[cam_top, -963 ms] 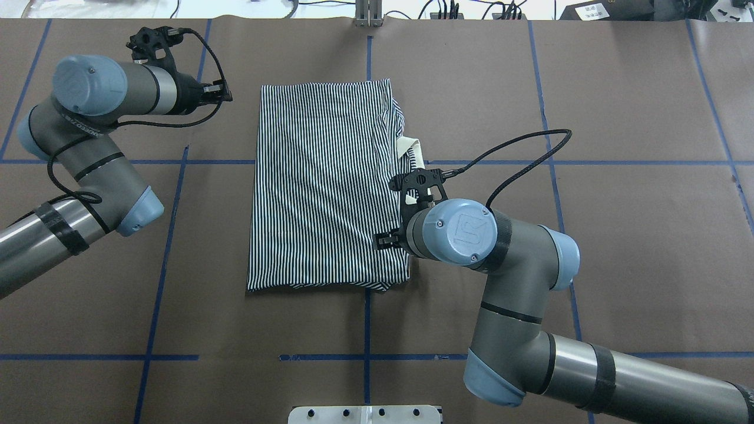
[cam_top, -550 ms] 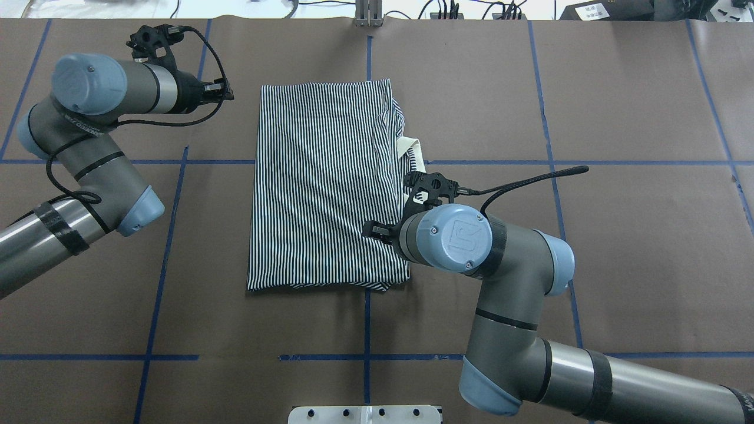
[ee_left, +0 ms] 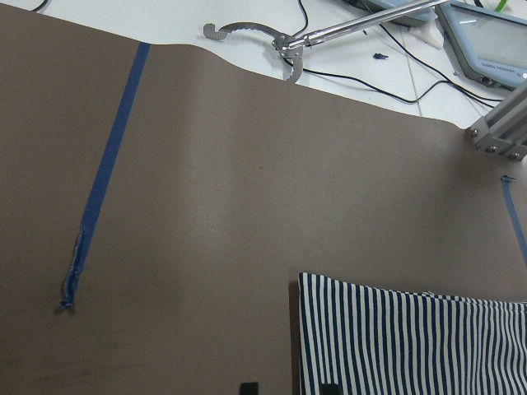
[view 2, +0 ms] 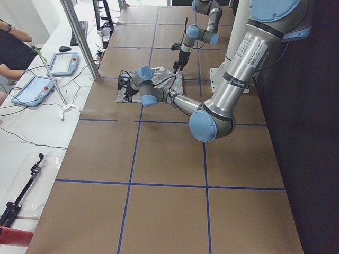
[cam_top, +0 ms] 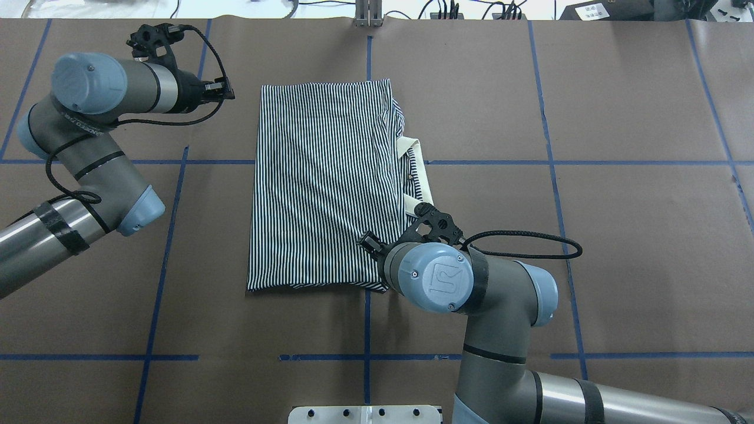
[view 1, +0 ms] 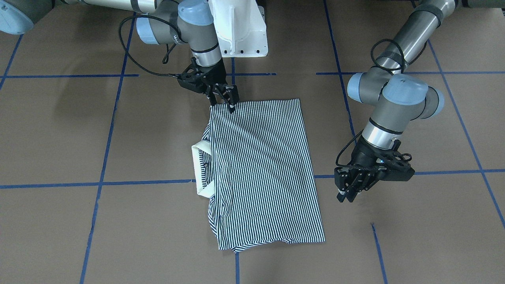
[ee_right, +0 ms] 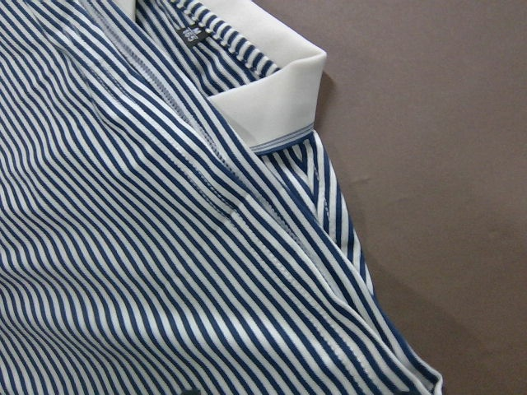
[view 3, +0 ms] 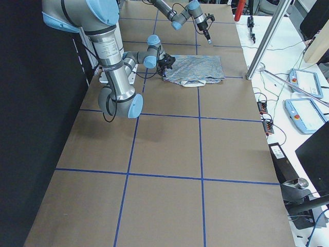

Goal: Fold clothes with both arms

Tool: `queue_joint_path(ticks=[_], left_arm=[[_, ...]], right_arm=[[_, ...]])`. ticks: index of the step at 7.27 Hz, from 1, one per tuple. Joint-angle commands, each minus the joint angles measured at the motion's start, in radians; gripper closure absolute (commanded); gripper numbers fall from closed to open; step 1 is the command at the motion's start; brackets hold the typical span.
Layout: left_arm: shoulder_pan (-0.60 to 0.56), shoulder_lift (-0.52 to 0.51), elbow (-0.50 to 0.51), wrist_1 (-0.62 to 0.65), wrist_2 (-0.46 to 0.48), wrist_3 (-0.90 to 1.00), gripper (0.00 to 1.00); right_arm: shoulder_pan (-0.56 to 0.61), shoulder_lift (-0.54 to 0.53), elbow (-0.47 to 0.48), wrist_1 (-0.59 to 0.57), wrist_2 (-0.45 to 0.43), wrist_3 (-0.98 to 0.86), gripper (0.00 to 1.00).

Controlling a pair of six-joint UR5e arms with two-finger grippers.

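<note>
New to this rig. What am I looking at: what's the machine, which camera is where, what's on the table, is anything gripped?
Two jointed robot arms, the left arm and the right arm, share a white base at a brown table marked with blue tape lines. One picture looks down from behind the robot, one faces it from across the table (sides swap there), two look along the table from its ends, and two come from wrist cameras. On the table lies one striped polo shirt, folded into a rectangle, its cream collar sticking out at one side. The right gripper is at the shirt's corner nearest the base, jaws apparently apart, not pinching yet. The left gripper hangs beside the shirt, open, holding nothing.
</note>
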State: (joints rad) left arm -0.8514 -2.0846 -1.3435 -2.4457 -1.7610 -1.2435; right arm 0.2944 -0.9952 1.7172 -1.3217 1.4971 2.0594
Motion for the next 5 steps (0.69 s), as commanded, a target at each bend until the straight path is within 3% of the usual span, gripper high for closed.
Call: queue_joint_path(ticks=[1,5], left_arm=[[-0.002,0.001,-0.005,0.001,0.000,-0.001,0.63],[0.000,0.001,-0.005,0.002,0.000,-0.001,0.63]], right_arm=[[-0.005,0.003,-0.007,0.001,-0.005,0.030,0.17],[0.008,0.003,-0.036,-0.001,-0.005,0.027,0.17]])
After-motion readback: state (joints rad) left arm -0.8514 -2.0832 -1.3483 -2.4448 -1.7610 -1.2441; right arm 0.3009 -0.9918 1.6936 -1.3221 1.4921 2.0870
